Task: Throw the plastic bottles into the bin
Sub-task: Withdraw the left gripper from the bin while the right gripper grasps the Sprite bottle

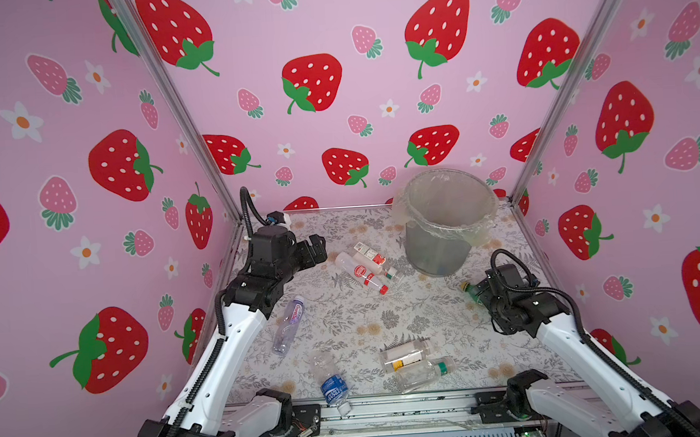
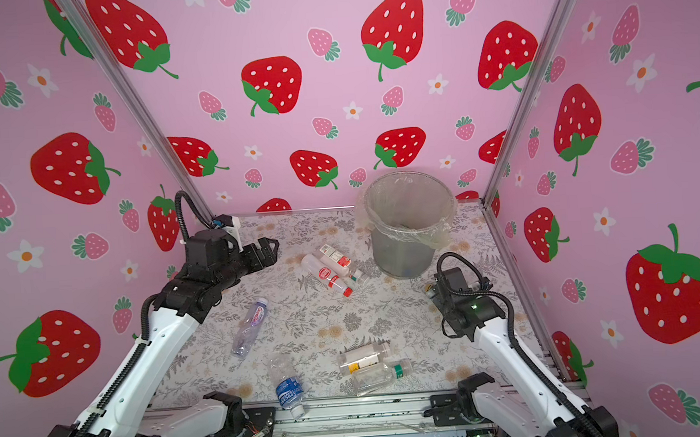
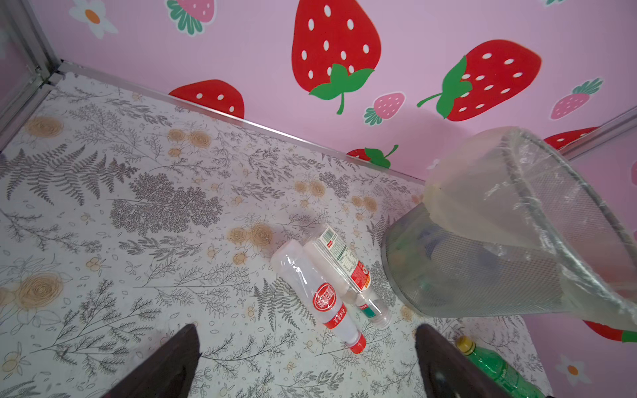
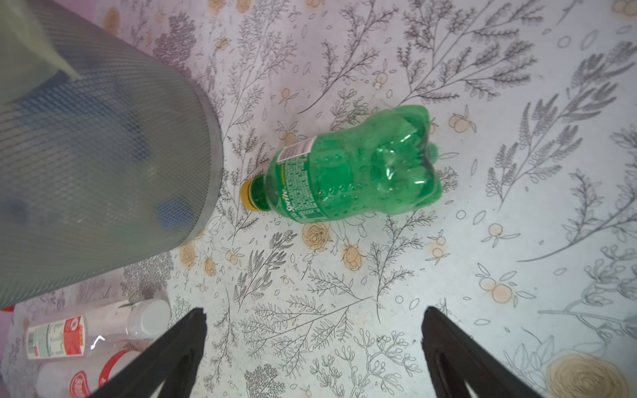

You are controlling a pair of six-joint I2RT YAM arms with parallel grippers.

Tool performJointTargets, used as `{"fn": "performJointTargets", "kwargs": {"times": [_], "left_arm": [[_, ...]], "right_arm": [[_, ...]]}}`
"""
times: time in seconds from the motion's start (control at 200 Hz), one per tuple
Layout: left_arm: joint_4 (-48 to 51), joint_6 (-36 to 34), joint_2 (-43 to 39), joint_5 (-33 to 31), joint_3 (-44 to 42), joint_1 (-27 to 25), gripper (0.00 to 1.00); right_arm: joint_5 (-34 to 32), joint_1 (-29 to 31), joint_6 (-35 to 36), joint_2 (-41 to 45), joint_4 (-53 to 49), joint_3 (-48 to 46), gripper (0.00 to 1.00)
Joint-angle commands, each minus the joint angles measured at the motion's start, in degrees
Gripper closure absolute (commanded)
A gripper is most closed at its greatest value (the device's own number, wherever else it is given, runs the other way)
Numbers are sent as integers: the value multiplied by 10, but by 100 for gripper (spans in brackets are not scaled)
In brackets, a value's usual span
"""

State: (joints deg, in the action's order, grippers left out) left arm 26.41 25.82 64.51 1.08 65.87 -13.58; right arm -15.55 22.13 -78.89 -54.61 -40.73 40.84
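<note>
Two grippers spread wide, empty: left gripper [image 3: 306, 329], right gripper [image 4: 313, 310]. Right wrist view reads "Sprite" on green bottle [image 4: 344, 165]; in both top views only its cap end shows.

The left arm [image 1: 238, 330] rises from the near left base with its elbow bent. The left gripper [image 1: 316, 246] points toward the middle, jaws spread wide, holding nothing. The right arm [image 1: 564, 339] bends inward, wrist tipped downward. The right gripper [image 4: 313, 320] is equally wide apart and empty.
</note>
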Motion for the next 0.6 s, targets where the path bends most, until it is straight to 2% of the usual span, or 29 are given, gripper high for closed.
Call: {"fn": "performJointTargets", "kwargs": {"times": [0.0, 0.145, 0.355, 0.47, 0.595], "left_arm": [[40, 3, -11, -4, -3, 16, 1], [56, -17, -16, -8, -20, 37, 1], [61, -34, -26, -14, -37, 56, 1], [60, -28, -33, -3, -45, 72, 1], [63, -25, -43, -4, -50, 74, 1]], "right_arm": [[-1, -20, -66, -17, -40, 27, 1], [17, -53, -116, -72, -84, 60, 1], [52, -72, -140, -133, -91, 88, 1], [89, -91, -150, -138, -45, 63, 1], [82, -97, -229, -115, -28, 32, 1]]}}
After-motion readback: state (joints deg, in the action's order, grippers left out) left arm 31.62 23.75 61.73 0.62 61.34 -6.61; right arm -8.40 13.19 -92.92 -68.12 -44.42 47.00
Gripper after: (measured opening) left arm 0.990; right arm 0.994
